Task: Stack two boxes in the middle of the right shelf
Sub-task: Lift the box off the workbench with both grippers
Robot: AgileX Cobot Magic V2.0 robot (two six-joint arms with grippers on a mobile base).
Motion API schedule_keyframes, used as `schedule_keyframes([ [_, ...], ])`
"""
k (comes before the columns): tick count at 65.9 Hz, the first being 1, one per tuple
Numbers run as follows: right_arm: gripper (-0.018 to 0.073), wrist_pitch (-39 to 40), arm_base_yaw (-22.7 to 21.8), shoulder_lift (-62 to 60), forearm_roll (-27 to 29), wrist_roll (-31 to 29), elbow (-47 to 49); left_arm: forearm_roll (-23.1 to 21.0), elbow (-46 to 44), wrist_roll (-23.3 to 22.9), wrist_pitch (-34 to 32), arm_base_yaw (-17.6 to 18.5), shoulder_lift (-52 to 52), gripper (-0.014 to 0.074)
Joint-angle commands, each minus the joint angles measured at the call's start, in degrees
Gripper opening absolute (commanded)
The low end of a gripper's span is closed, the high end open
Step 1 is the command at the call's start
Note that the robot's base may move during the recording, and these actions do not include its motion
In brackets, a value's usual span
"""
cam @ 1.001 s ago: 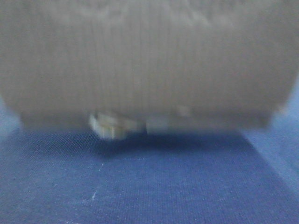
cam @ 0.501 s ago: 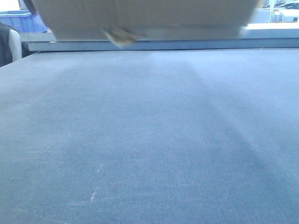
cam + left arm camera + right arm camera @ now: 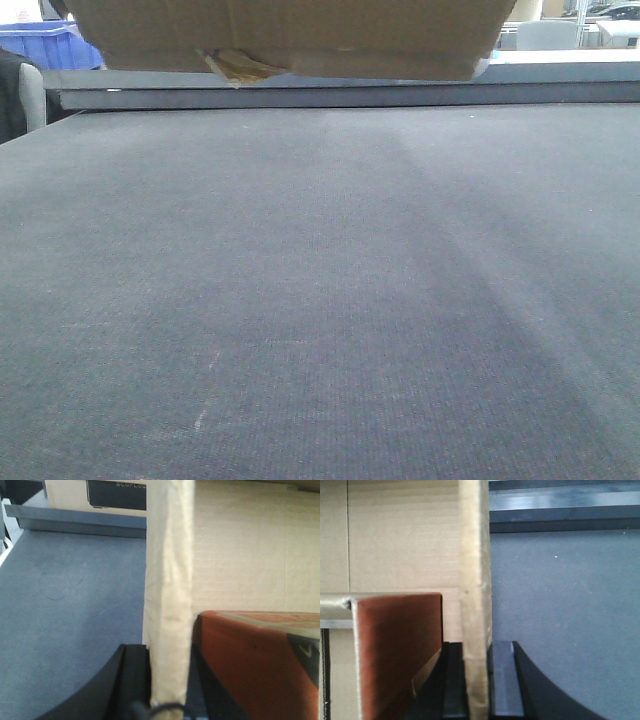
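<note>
We hold the box [image 3: 290, 35] suspended above the bench [image 3: 320, 300]; this is the carry step. The left end effector [image 3: 167, 685] and right end effector [image 3: 477, 680] each clamp one box wall. Next, transport it level toward the shelf with even grip.

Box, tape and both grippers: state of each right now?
cardboard box: raised off the tabletop, carried between both arms.
tape wad: loose, hanging from the box's lower edge.
left gripper: shut on one box wall edge.
right gripper: shut on another box wall edge.
</note>
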State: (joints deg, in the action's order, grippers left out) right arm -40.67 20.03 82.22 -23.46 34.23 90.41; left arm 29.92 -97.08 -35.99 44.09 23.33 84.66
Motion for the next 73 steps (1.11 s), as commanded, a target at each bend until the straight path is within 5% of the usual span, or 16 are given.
schedule_keyframes([
  [1,-0.0159,1.7,-0.7,-0.5,-3.6,0.4,0.9,-0.3,-0.8,-0.1,-2.8,-0.3,-0.8,-0.0111],
  [45,-0.0159,1.9,-1.7,-0.5,-5.8,0.4,0.9,2.6,-0.8,3.0,-2.3,1.6,-0.8,-0.0111],
  [73,-0.0159,8.7,-1.7,-0.5,-5.8,0.4,0.9,2.4,-0.8,3.0,-2.2,1.6,-0.8,-0.0111],
])
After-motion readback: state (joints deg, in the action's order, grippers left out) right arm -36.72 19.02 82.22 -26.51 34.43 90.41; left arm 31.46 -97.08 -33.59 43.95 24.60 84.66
